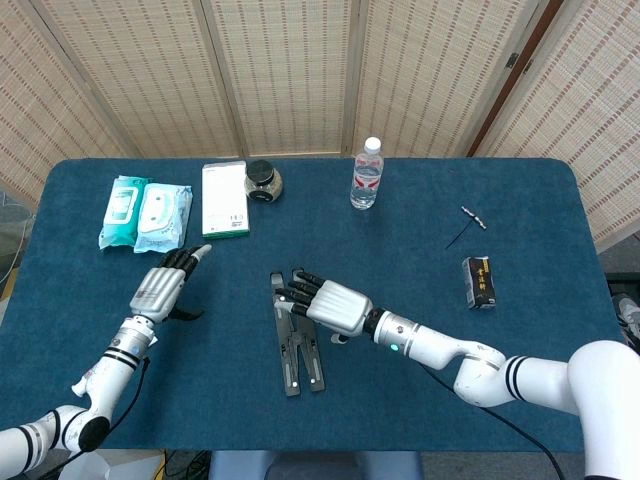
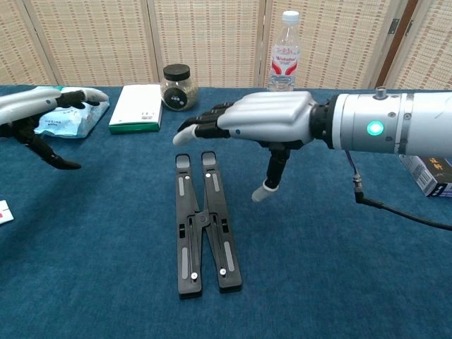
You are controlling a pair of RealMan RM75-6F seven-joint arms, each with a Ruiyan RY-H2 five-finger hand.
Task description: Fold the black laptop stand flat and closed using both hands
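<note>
The black laptop stand [image 2: 205,224] lies flat at centre frame on the blue table [image 2: 339,268], its two bars almost together, joined by a middle hinge. It looks rigid and light, with smooth bars that may slide; the bar ends seem the best hold. The right hand [image 2: 263,121] hovers above it, fingers spread, empty. The left hand [image 1: 163,285] sits centre-left, open, holding nothing.

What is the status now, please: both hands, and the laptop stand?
Left hand open, off to the side. Right hand open, hovering above the stand's far end. Black laptop stand lies flat on the table, arms nearly together. Nothing in the way.
</note>
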